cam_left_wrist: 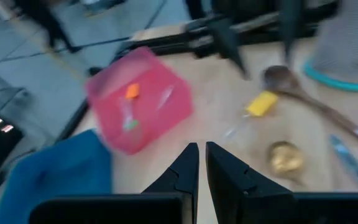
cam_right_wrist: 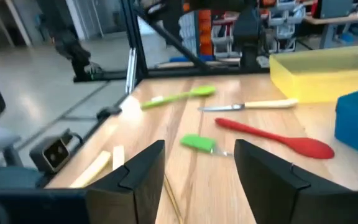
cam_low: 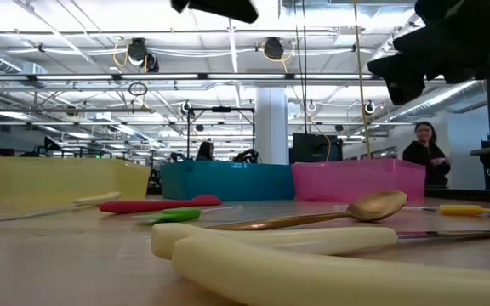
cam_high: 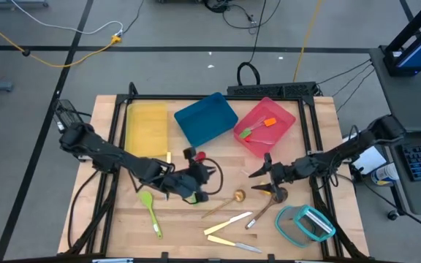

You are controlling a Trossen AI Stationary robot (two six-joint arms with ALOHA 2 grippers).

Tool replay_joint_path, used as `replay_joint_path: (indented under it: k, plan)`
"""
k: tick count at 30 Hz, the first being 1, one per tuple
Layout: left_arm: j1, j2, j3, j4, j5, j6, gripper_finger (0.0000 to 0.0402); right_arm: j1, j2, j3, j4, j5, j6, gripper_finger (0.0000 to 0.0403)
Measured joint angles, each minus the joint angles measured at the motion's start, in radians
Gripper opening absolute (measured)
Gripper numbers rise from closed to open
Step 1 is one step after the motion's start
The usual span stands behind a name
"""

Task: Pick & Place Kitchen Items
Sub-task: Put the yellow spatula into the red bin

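Kitchen items lie loose on the wooden table: a green spatula, a gold spoon, a wooden spoon, two cream knives and a red spoon. My left gripper hangs above the table's middle, shut with nothing showing between its fingers. My right gripper hovers right of centre, above the wooden spoon's bowl. It points toward the left edge and is open and empty. An orange piece and a green piece lie in the pink tray.
A yellow tray, a blue tray and the pink tray stand along the far side. A teal-rimmed clear container sits at the near right. A short green-headed piece and a yellow-headed one lie mid-table. A person stands beyond the table.
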Motion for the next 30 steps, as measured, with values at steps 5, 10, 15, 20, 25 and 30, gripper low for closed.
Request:
replay_joint_path:
  k: [5, 10, 15, 20, 25, 30]
  plan:
    - [-0.005, -0.009, -0.001, -0.089, -0.062, -0.061, 0.0035, 0.003, -0.035, 0.134, -0.23, -0.052, -0.103, 0.0189]
    - [-0.005, -0.01, -0.001, -0.123, -0.067, -0.087, 0.0035, 0.028, -0.032, 0.378, -0.737, -0.009, -0.097, 0.018]
    - [-0.005, -0.01, -0.001, -0.142, -0.125, -0.091, 0.0035, 0.019, 0.0, 0.486, -1.241, 0.074, 0.241, 0.018]
    - [0.006, -0.01, -0.001, -0.145, -0.126, -0.1, 0.0035, 0.021, 0.038, 0.405, -1.31, 0.005, 0.442, 0.0187]
    - [0.008, -0.009, -0.001, -0.148, -0.126, -0.107, 0.0035, 0.019, 0.074, 0.314, -1.195, -0.029, 0.453, 0.02]
    - [0.006, -0.009, -0.001, -0.171, -0.126, -0.117, 0.0035, 0.019, 0.093, 0.267, -1.127, -0.028, 0.509, 0.0224]
